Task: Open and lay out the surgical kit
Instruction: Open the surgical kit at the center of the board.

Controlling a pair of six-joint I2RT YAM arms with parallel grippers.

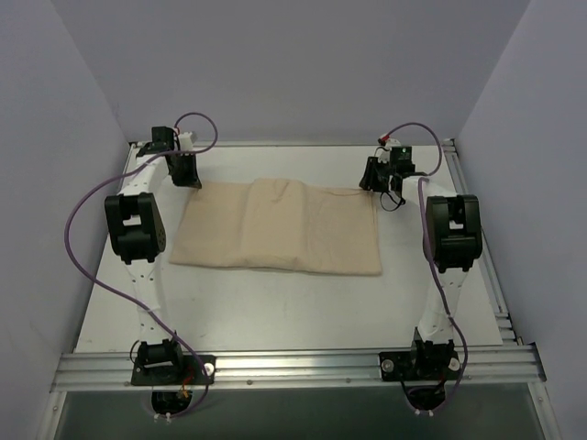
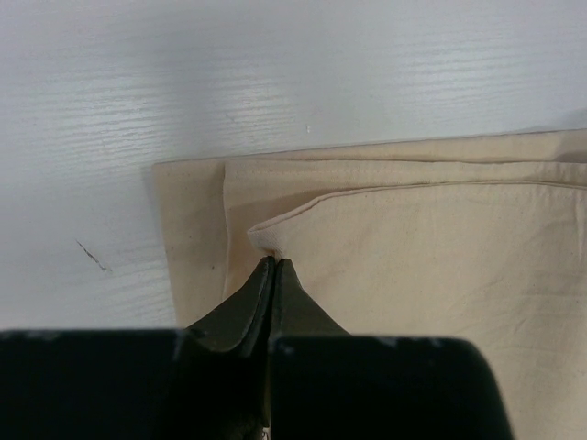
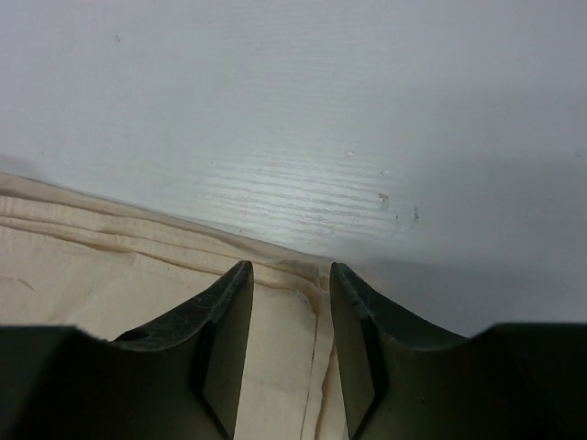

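The surgical kit is a folded beige cloth wrap lying flat in the middle of the white table; whatever is inside is hidden. My left gripper is at its far left corner. In the left wrist view the gripper is shut, its tips pinching the corner of the top flap of the cloth. My right gripper hangs over the far right corner. Seen from the right wrist, it stands open, the fingers either side of the layered cloth edge.
White tabletop lies around the wrap. Grey walls close in the left, right and back. An aluminium rail runs along the near edge and carries both arm bases. Purple cables loop from each arm.
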